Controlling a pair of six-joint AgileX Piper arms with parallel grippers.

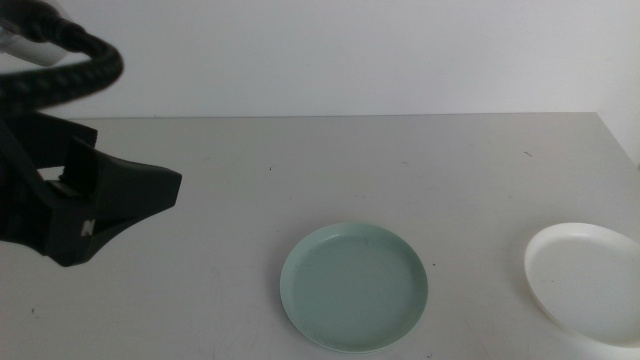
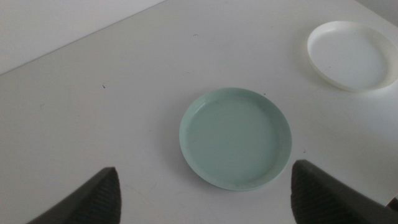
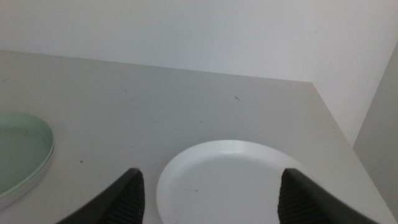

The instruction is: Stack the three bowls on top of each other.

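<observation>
A mint green bowl (image 1: 354,287) lies upright on the table near the front middle, and it shows again in the left wrist view (image 2: 236,137). A white bowl (image 1: 587,282) sits to its right, cut by the picture's edge; it shows too in the left wrist view (image 2: 352,55) and the right wrist view (image 3: 239,182). My left gripper (image 1: 140,200) hangs above the table left of the mint bowl, open (image 2: 205,196) and holding nothing. The right gripper (image 3: 211,199) is open well above the table in front of the white bowl, also holding nothing. It is outside the middle view.
The pale grey table (image 1: 350,165) runs back to a white wall. Its right edge (image 1: 620,135) lies to the right of the white bowl. The left arm's black cable hose (image 1: 70,70) loops over the upper left.
</observation>
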